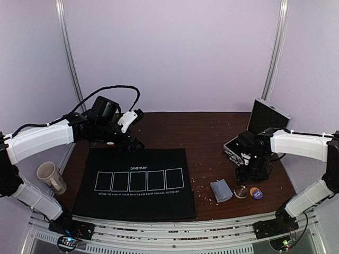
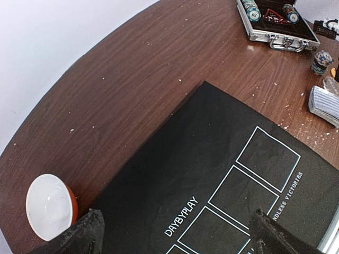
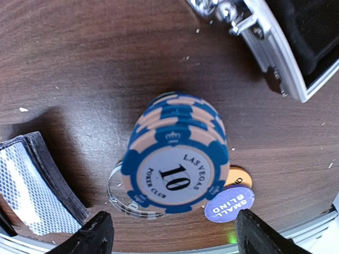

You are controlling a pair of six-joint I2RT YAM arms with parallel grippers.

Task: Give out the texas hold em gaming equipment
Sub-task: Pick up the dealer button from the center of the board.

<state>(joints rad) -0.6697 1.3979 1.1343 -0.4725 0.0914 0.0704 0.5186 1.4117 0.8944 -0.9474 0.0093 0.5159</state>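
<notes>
**Grippers.** The right gripper (image 3: 172,225) has its jaws wide and holds nothing. One finger stands on either side of the chip stack (image 3: 175,159), with a gap on both sides. The left gripper (image 2: 177,230) is also wide and empty, hovering over the far side of the black mat (image 2: 212,174).

**Location.** The stack stands on the wooden table (image 3: 79,63) at the right, nearer than the open metal case (image 3: 288,53). The card deck (image 3: 32,180) is to its left. A clear disc (image 3: 117,197) lies at its base, touching or partly under it; I cannot tell which. A purple SMALL BLIND button (image 3: 230,203) overlaps an orange button (image 3: 239,177) just beside it.

**Step in hand (judged).** The step is gripping the stack.
- Centre the fingers across its widest part.
- Come low enough to span every chip.
- Close squarely, because an off-centre squeeze would likely shear the loose chips sideways.

**Materials.**
- Chips: rigid rounds, beige with blue edge blocks, with a smooth printed face marked 10. They sit slightly uneven in the stack.
- Deck: squared, with a patterned grey-blue back.
- Mat: matte black with white outlines.
- Table: dark wood grain, speckled with crumbs.
</notes>
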